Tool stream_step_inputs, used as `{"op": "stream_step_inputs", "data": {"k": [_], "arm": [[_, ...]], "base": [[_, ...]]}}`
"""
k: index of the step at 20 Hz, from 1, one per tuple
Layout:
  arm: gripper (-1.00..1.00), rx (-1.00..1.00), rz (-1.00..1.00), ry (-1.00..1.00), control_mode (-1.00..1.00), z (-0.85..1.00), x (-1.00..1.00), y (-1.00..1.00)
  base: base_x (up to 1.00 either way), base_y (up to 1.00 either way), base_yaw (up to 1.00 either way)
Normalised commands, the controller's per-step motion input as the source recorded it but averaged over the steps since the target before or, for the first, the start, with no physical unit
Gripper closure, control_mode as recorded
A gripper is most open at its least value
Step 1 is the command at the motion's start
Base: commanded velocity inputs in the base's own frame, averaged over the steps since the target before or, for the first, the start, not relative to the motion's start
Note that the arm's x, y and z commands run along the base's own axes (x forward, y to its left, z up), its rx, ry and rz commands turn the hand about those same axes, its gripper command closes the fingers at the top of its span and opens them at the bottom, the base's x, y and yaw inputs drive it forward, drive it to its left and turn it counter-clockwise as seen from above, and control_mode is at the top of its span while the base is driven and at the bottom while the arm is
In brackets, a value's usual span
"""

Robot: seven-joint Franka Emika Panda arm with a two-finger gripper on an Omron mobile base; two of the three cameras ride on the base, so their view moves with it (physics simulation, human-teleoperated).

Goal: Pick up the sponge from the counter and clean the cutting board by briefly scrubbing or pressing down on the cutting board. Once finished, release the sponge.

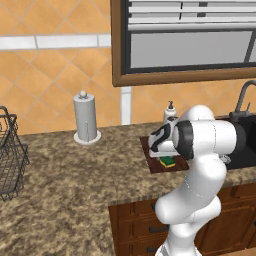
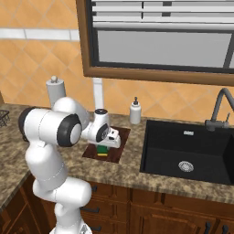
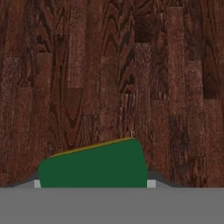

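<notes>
Dark cutting board (image 3: pixel 109 65) beneath sponge (image 3: pixel 94 164), green block clamped in the tool (image 2: pixel 103 150) and touching the wood

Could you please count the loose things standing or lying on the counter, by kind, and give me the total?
Sponge: 1
Cutting board: 1
Soap bottle: 1
Paper towel holder: 1
Wire basket: 1
Total: 5
</notes>
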Motion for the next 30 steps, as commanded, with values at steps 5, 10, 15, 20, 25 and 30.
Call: {"op": "stream_step_inputs", "data": {"k": [5,10,15,20,25,30], "arm": [[1.00,0.00,0.00,0.00,-1.00,0.00,-0.05,-0.50],[1.00,0.00,0.00,0.00,-1.00,-0.28,-0.02,-0.26],[1.00,0.00,-0.01,-0.01,-1.00,-0.43,0.00,-0.03],[1.00,0.01,0.00,-0.02,-1.00,-0.02,0.00,-0.45],[1.00,0.00,-0.01,-0.01,-1.00,-0.22,0.00,-0.32],[1.00,0.00,-0.07,-0.04,-1.00,-0.59,0.00,-0.01]], "base": [[0.00,0.00,0.00],[0.00,0.00,0.00],[0.00,0.00,0.00],[0.00,0.00,0.00],[0.00,0.00,0.00],[0.00,0.00,0.00]]}}
